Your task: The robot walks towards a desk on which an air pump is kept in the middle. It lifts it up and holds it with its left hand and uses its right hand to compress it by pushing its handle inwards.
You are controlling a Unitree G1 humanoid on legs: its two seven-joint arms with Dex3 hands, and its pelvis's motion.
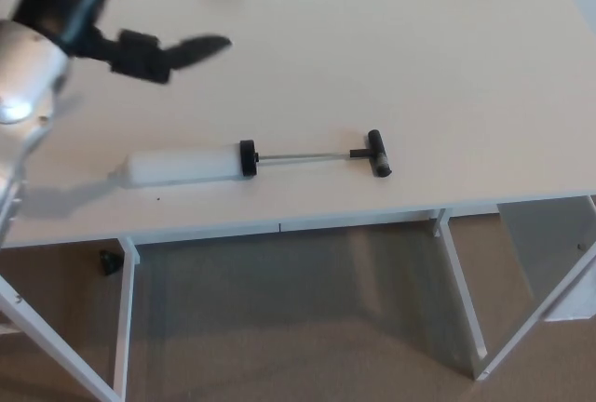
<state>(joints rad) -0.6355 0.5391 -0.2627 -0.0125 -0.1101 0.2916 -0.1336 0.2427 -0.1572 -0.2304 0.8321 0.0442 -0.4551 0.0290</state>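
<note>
I see my left hand (154, 53) above the desk (466, 67), fingers apart and empty, up-left of the air pump (247, 162) lying flat mid-desk with its rod extended. My worry: grabbing the smooth white cylinder (177, 167) off-centre could let it roll or tip toward the T-handle (376, 154).

The left robot hand (154, 53) was smeared by motion blur, so how its fingers were set could not be made out. Its arm ran out past the picture's left and top edges. The surface (391, 58) was cut off at both sides. A small dark object (110, 265) under the surface was too small to identify.
</note>
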